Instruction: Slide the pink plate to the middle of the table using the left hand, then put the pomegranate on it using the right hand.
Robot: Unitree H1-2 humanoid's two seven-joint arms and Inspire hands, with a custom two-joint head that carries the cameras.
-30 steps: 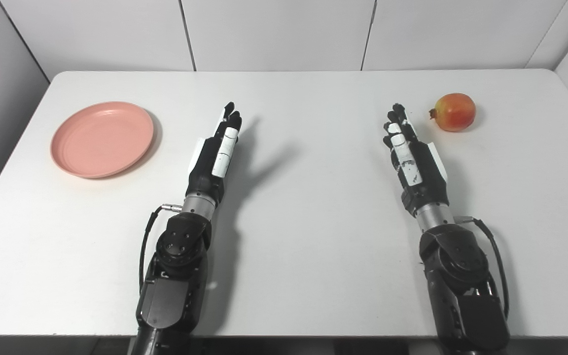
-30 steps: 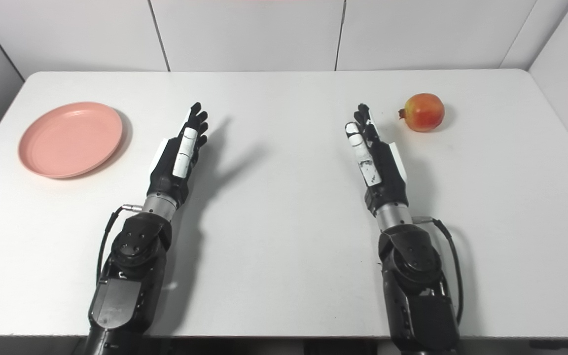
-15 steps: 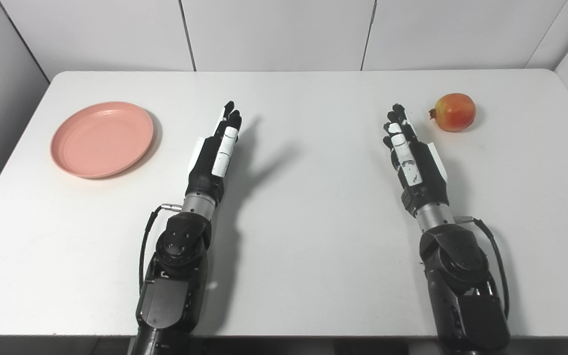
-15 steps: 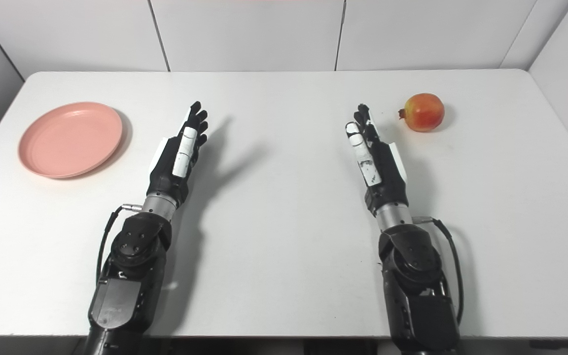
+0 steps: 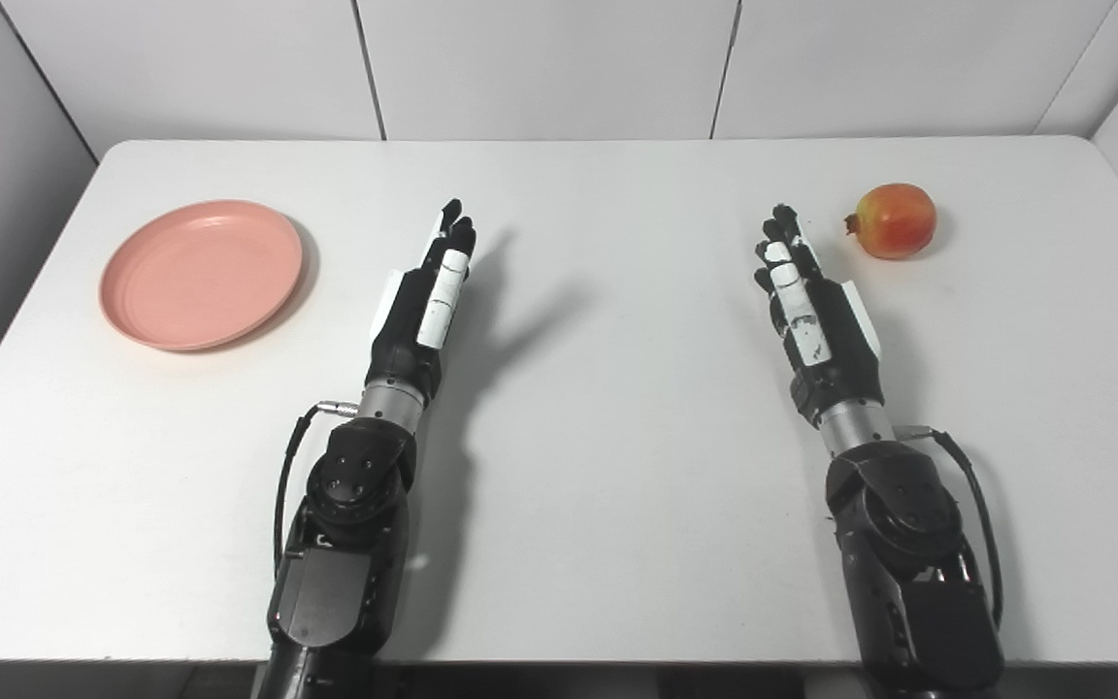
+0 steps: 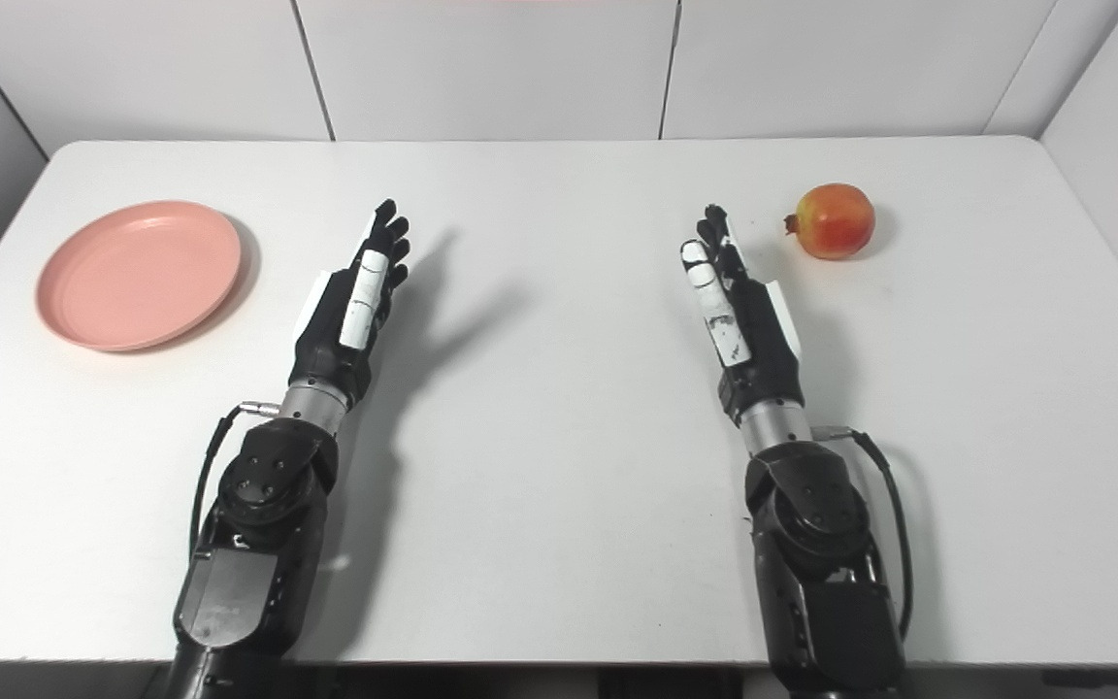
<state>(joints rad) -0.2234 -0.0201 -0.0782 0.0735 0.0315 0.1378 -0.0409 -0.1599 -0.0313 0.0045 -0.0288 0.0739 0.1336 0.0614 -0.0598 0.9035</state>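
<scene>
We see pomegranate [image 5: 894,220] at 2 o'clock, crown pointing 9 o'clock; pink plate [image 5: 201,273] at 10 o'clock, holding nothing; left hand [image 5: 421,300], right hand [image 5: 814,305] extended, ungripping.

Both arms extend forward over table. Left hand [image 5: 420,309] and right hand [image 5: 816,313] edge-on, fingers straight and pointing away, holding nothing, well apart.

Bright, even overhead lighting; sharp focus throughout. Soft shadows fall to the right of each arm across the white table [image 5: 598,466], which shows mild glare.
</scene>
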